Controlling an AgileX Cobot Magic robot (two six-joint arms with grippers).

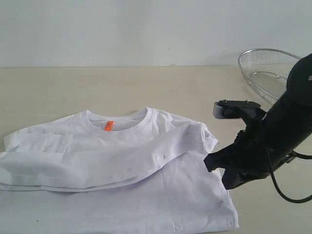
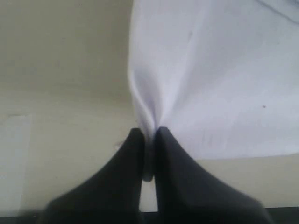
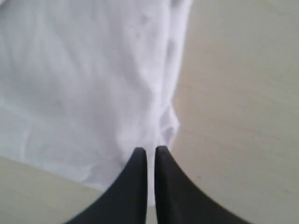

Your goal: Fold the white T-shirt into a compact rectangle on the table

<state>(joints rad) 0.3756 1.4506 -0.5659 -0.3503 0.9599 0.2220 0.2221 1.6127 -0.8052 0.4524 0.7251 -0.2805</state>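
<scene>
The white T-shirt lies on the table with its collar and orange neck tag facing the far side. One side is folded across the body in a long band. No red lettering shows. My right gripper is at the shirt's right edge, below the sleeve. In the right wrist view it is shut, with the hem of the shirt beyond the fingertips. My left gripper is shut on a gathered pinch of the shirt at its edge; the exterior view does not show it.
A silver wire-mesh basket stands at the back right, behind the right arm. A black cable loops off that arm near the right edge. Bare beige tabletop lies right of the shirt and behind the collar.
</scene>
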